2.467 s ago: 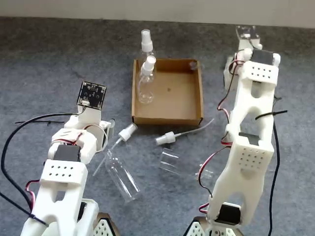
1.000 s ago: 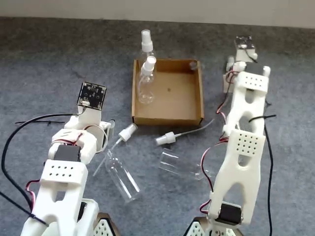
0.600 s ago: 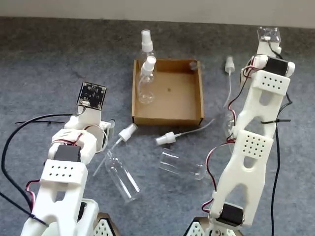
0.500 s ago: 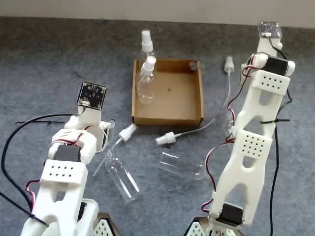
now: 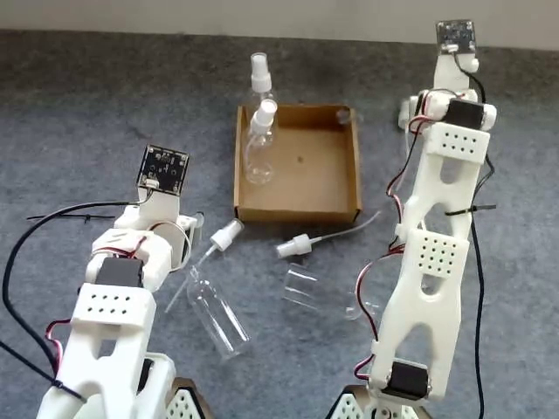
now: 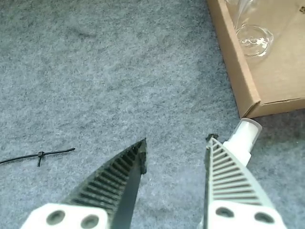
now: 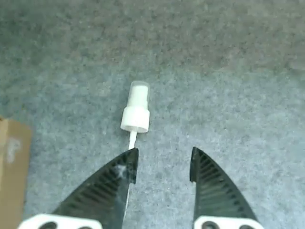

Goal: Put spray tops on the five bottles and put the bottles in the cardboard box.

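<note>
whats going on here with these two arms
Two arms are working on capping clear bottles and boxing them. The right gripper is open over the carpet, just short of a loose spray top, holding nothing. The left gripper is open beside an uncapped bottle lying in front of the cardboard box. A second, capped bottle sits in the box, a third bottle stands behind it, and another uncapped bottle and another loose top lie in front.
</note>
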`<state>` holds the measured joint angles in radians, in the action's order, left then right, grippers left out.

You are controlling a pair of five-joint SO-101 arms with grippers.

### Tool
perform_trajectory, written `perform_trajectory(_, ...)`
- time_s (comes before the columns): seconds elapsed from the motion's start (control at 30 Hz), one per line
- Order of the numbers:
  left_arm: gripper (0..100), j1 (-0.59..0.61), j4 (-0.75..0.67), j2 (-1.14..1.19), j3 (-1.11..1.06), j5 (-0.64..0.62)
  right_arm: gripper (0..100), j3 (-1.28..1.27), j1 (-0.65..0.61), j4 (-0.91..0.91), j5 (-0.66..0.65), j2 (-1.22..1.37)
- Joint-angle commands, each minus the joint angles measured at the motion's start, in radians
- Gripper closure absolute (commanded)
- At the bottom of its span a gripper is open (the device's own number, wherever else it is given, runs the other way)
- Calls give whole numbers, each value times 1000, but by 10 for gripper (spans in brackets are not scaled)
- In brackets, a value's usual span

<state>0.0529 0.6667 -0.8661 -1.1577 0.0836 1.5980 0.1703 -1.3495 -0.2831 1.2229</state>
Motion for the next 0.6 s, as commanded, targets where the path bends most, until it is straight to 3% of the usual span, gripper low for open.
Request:
perform_trajectory(0.0, 805, -19, -17, -12, -2, -8, 854, 8, -5, 150, 2, 30)
perform_trajectory(0.1, 805, -19, -17, -12, -5, -6, 854, 5, -10, 274, 6, 96)
perform_trajectory(0.57, 805, -15, -17, -18, -5, -6, 848, 54, -47, 410, 129, 153)
